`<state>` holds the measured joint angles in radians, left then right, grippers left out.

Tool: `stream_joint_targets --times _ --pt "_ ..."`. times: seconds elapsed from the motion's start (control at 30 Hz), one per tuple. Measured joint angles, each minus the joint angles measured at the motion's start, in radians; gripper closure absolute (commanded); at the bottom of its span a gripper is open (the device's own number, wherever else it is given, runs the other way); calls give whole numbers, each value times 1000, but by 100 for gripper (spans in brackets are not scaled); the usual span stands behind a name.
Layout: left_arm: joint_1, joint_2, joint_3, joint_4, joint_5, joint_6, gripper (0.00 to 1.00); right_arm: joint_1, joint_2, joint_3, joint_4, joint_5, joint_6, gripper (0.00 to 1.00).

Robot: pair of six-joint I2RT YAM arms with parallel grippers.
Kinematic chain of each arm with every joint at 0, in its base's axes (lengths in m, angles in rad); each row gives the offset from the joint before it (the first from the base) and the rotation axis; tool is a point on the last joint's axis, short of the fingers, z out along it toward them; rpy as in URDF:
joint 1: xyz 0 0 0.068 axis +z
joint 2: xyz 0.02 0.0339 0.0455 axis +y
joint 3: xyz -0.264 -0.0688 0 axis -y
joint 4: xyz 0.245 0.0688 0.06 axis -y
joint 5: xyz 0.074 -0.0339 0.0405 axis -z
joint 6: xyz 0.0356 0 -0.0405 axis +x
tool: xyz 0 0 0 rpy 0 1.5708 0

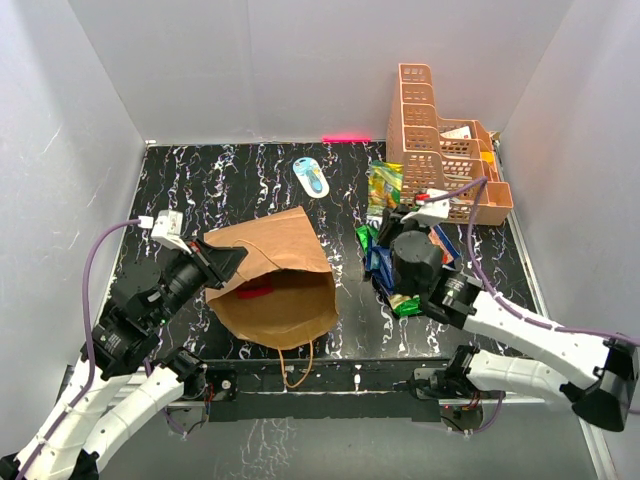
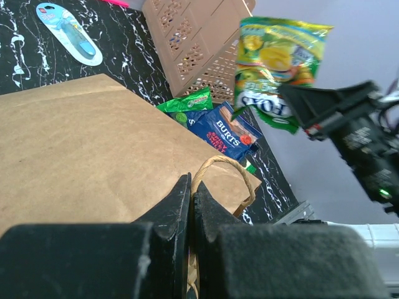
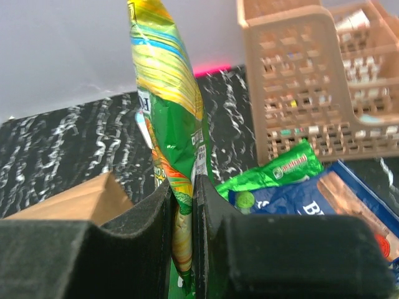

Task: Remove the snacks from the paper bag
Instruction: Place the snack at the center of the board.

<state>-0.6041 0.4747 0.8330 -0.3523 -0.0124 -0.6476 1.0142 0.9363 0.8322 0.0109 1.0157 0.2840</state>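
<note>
Black tabletop, veined white, lies open at upper left of the top view. Crinkled brown paper bag lies on its side centre-left, mouth gaping toward the bottom edge. The left tool is pressed together on its twisted handle. The right tool pinches a glossy green-and-yellow packet upright above flat blue and green packets, near the lattice basket at upper right.
</note>
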Motion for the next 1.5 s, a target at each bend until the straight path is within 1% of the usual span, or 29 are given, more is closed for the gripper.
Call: stream_joint_targets --times 0.1,0.17,0.23,0.33,0.37,0.4,0.53,0.67,0.83,1.03,1.2,1.5 --pt "0 2 1 0 2 0 100 -180 16 -60 -65 -126 219 92" --pt "0 3 6 0 5 0 100 -266 9 -101 -80 -191 348 92" --pt "0 5 10 1 10 0 100 -324 -18 -164 -75 -248 472 92" --pt "0 7 11 4 18 0 100 -356 -90 -276 -47 -290 608 92" --pt "0 8 11 4 20 0 100 -367 -141 -340 -29 -303 680 92" --pt "0 8 11 4 21 0 100 -375 -145 -345 -29 -304 688 93" --pt "0 8 11 5 24 0 100 -422 -199 -431 25 -302 827 92" --pt "0 8 11 5 27 0 100 -461 -181 -470 72 -309 940 92" --pt "0 7 11 0 27 1 100 -488 -136 -542 151 -317 1037 92" --pt "0 1 11 -8 27 2 100 -505 -79 -621 211 -333 1094 92" --pt "0 1 11 -7 27 1 100 -510 -75 -661 252 -335 1147 92" --pt "0 2 11 -7 27 1 100 -519 -22 -683 247 -331 1212 92"
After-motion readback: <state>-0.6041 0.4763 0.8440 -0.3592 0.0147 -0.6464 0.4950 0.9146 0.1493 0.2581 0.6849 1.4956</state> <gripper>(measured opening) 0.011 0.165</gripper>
